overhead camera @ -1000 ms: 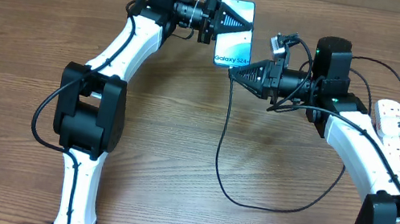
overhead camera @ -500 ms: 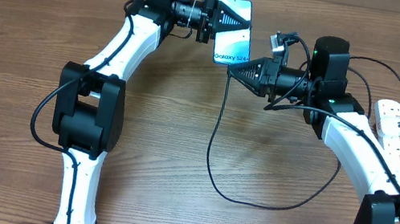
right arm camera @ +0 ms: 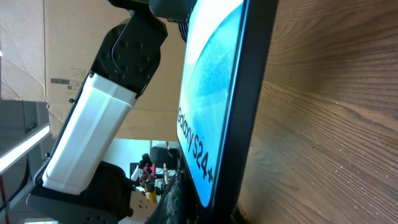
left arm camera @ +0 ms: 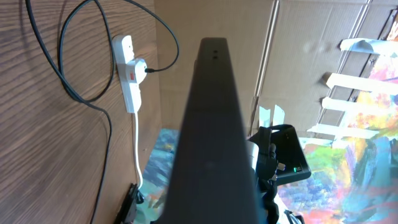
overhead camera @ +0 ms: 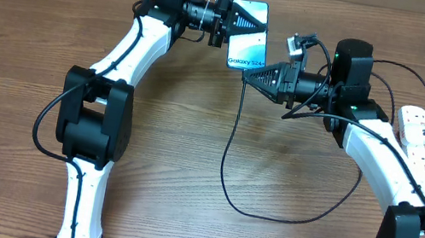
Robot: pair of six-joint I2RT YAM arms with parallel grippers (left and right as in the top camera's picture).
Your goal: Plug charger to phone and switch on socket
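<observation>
The wooden table [overhead camera: 29, 28] is the ground of it all; the socket [overhead camera: 418, 140] lies at its right edge beside the right arm, well apart from the work, its switch judged not yet pressed; the phone [overhead camera: 252, 49] is held up by the left gripper [overhead camera: 235, 24], clenched on its far end, long axis running far to near, Galaxy end toward the right gripper [overhead camera: 248, 74]; that one looks closed on the charger [overhead camera: 223, 160] tip, just beside the phone's near short edge; the plug should travel along that axis; the port is hidden.

left end effector [overhead camera: 249, 21] holds phone [overhead camera: 247, 53]; right end effector [overhead camera: 249, 75] holds charger [overhead camera: 223, 151]
</observation>
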